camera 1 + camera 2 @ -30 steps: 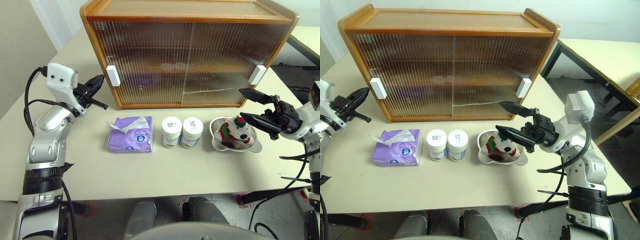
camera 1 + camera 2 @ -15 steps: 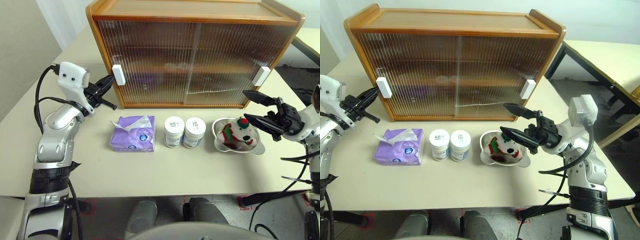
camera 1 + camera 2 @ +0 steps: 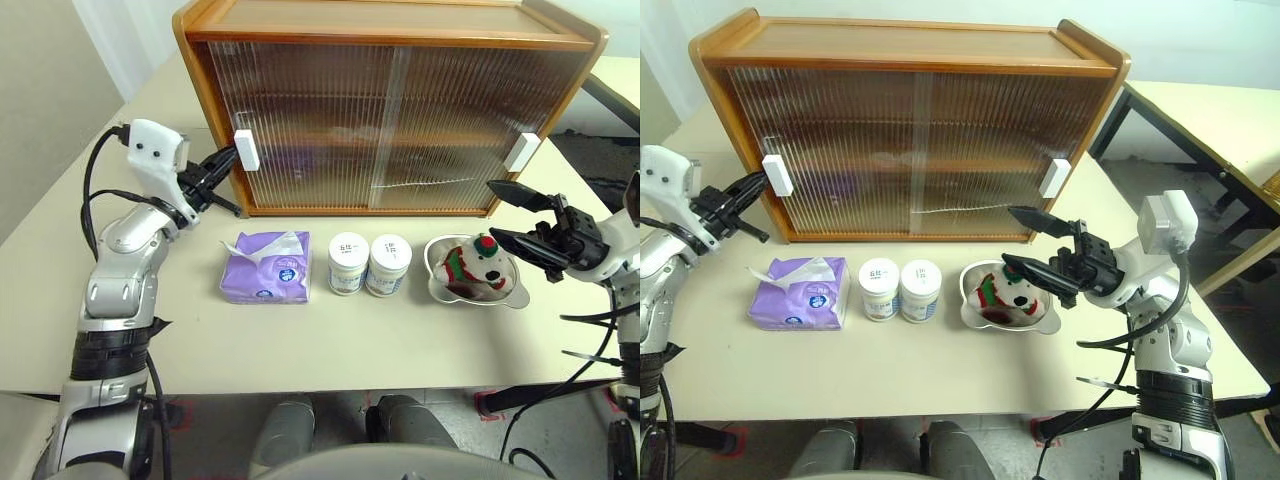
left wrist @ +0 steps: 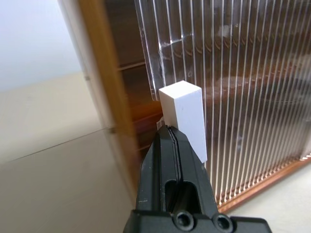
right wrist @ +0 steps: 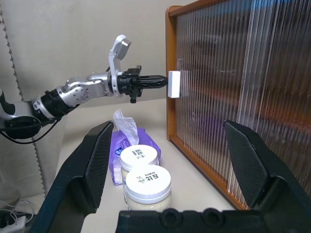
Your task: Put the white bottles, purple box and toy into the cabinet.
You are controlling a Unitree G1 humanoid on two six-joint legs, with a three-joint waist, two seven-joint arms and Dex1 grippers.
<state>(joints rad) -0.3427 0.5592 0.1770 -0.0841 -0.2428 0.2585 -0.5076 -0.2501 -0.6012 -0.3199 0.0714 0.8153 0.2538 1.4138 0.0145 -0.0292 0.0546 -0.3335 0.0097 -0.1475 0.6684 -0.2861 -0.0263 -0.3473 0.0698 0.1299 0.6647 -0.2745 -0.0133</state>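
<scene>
Here, my left gripper (image 3: 228,163), fingers clenched together, is pressing its tip against the cabinet's (image 3: 400,60) left white handle (image 3: 246,150). My right gripper (image 3: 505,214), fingers spread wide, is hovering beside the toy (image 3: 474,264), with 2 bottles (image 3: 366,264) and the purple box (image 3: 265,268) lying alongside on the table (image 3: 300,350).

steel bowl (image 3: 437,287) | on beige table (image 3: 300,350) | second table (image 3: 1200,110) right

You are looking at a test room or lab, set up for trials and not lived in: a plain beige table (image 3: 300,350) carries one small wooden cabinet (image 3: 390,100) and a few household items in a tidy row, bare pale walls (image 5: 73,39) stand behind, a second bare table (image 3: 1210,120) stands alongside, and red tape marks (image 3: 730,440) dot the floor
</scene>
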